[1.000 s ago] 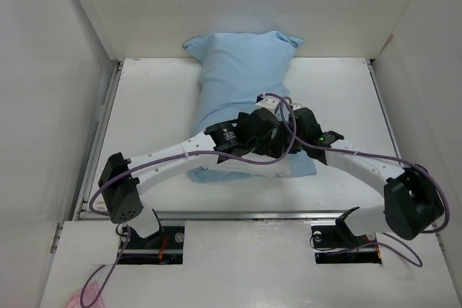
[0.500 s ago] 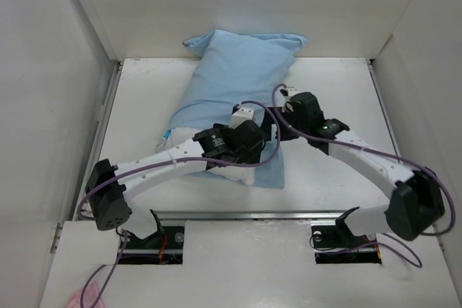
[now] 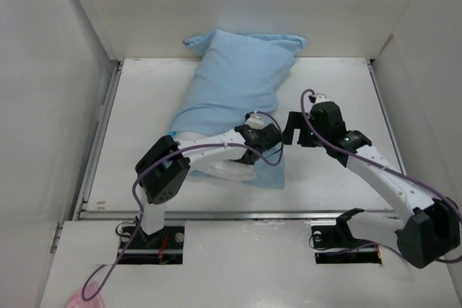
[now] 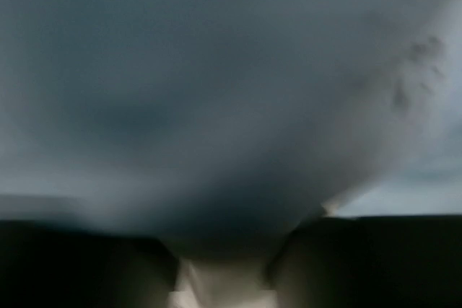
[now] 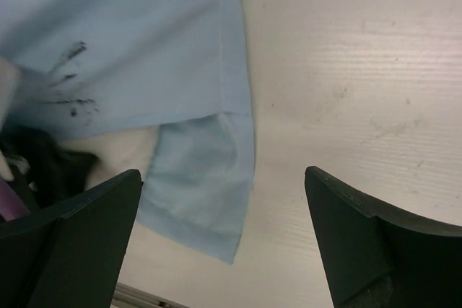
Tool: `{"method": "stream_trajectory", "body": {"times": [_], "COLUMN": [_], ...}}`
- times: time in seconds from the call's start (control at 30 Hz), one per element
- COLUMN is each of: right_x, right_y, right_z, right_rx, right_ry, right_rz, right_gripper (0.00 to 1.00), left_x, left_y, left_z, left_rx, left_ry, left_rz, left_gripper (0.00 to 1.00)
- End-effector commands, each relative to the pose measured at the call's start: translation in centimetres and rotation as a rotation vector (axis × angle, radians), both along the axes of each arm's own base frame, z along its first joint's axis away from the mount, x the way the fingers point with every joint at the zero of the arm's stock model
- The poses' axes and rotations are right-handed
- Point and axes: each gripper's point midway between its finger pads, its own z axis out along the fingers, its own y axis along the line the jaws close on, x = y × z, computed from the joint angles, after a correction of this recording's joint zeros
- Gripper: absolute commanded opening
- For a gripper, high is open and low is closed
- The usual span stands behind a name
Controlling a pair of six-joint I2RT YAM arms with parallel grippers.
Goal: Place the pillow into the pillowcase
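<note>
The pillowcase [image 3: 242, 81] lies on the white worktop [image 3: 339, 91], running from the upper centre of the overhead view down toward the lower centre, plump along most of its length. Its far end touches the back wall. At its near end a white part of the pillow [image 3: 220, 169] sticks out of the mouth, with a flat flap of blue cloth spread on the worktop beside it.

The left gripper [image 3: 268, 143] sits at that near end, right at the cloth. Its own camera shows only blurred grey fabric pressed close to the lens, so I cannot tell whether it is released or grasping.

The right gripper [image 3: 292, 129] hangs over bare worktop just to the right of the pillowcase's near end, apart from the cloth. In its wrist view the right gripper [image 5: 222, 178] is spread wide with nothing between its fingers [image 5: 79, 229]. Below it, the pillowcase [image 5: 144, 34] fills the upper left, with dark smudges on the cloth, and its hemmed corner lies flat at lower centre. The worktop [image 5: 346, 55] fills the right side.
</note>
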Motion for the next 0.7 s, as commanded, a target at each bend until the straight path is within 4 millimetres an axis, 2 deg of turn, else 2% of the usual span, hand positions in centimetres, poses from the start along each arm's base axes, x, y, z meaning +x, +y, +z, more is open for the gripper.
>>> {"method": "stream_trajectory", "body": {"times": [0.0, 0.03, 0.1, 0.17, 0.2, 0.23, 0.27, 0.3, 0.33, 0.37, 0.4, 0.43, 0.47, 0.5, 0.53, 0.57, 0.6, 0.67], "right_x": [0.3, -0.1, 0.8, 1.4, 2.0, 2.1, 2.8, 3.9, 4.2, 4.4, 4.8, 5.0, 5.2, 4.6, 4.1, 3.4, 1.9, -1.8], "right_y": [0.9, 1.5, 2.6, 3.6, 3.7, 4.0, 4.1, 5.1, 5.2, 6.9, 7.6, 8.5, 9.0, 10.1, 10.2, 10.6, 11.5, 12.2], "right_z": [-2.3, -3.5, -5.2, -7.3, -7.6, -8.3, -8.6, -8.9, -9.7, -9.0, -9.8, -9.5, -9.2, -8.7, -7.9, -7.0, -5.9, -1.3], "right_rx": [0.013, 0.029, 0.034, 0.041, 0.024, 0.014, 0.009, 0.02, 0.017, 0.053, 0.059, 0.069, 0.085, 0.101, 0.095, 0.098, 0.109, 0.162], "right_ry": [0.043, 0.072, 0.076, 0.104, 0.099, 0.105, 0.096, 0.09, 0.098, 0.084, 0.097, 0.087, 0.086, 0.092, 0.077, 0.067, 0.064, 0.029], "right_rz": [0.038, 0.068, 0.119, 0.153, 0.168, 0.172, 0.163, 0.192, 0.192, 0.26, 0.296, 0.331, 0.349, 0.388, 0.407, 0.423, 0.48, 0.567], "right_gripper": [1.0, 1.0, 1.0, 1.0, 1.0, 1.0, 1.0, 0.98, 0.98, 0.91, 0.67, 0.42, 0.03, 0.0, 0.0, 0.0, 0.0, 0.0], "left_x": [2.6, 2.8, 3.9, 4.6, 5.1, 5.5, 5.9, 6.6, 6.6, 7.1, 8.0, 8.3, 9.3, 10.2, 10.9, 11.6, 12.2, 13.7], "left_y": [2.3, 2.5, 2.7, 2.3, 2.3, 1.9, 1.5, 1.1, 1.0, 0.6, 0.7, 0.3, 0.7, 0.3, 0.1, -0.5, -0.6, -1.2], "left_z": [-2.1, -2.4, -1.3, 1.0, 2.3, 4.9, 6.3, 8.9, 9.9, 11.0, 12.1, 13.2, 13.7, 14.4, 15.3, 14.8, 14.6, 15.2], "left_rx": [0.045, 0.043, 0.021, -0.021, -0.045, -0.1, -0.139, -0.193, -0.216, -0.245, -0.261, -0.296, -0.309, -0.337, -0.357, -0.355, -0.352, -0.386], "left_ry": [-0.003, -0.001, -0.052, -0.104, -0.142, -0.188, -0.215, -0.271, -0.285, -0.315, -0.344, -0.365, -0.38, -0.4, -0.416, -0.428, -0.429, -0.463], "left_rz": [0.157, 0.181, 0.222, 0.236, 0.242, 0.237, 0.227, 0.211, 0.212, 0.211, 0.221, 0.224, 0.249, 0.26, 0.271, 0.277, 0.286, 0.33], "left_gripper": [0.2, 0.0, 0.0, 0.0, 0.0, 0.0, 0.0, 0.0, 0.0, 0.0, 0.0, 0.0, 0.0, 0.0, 0.0, 0.0, 0.0, 0.0]}}
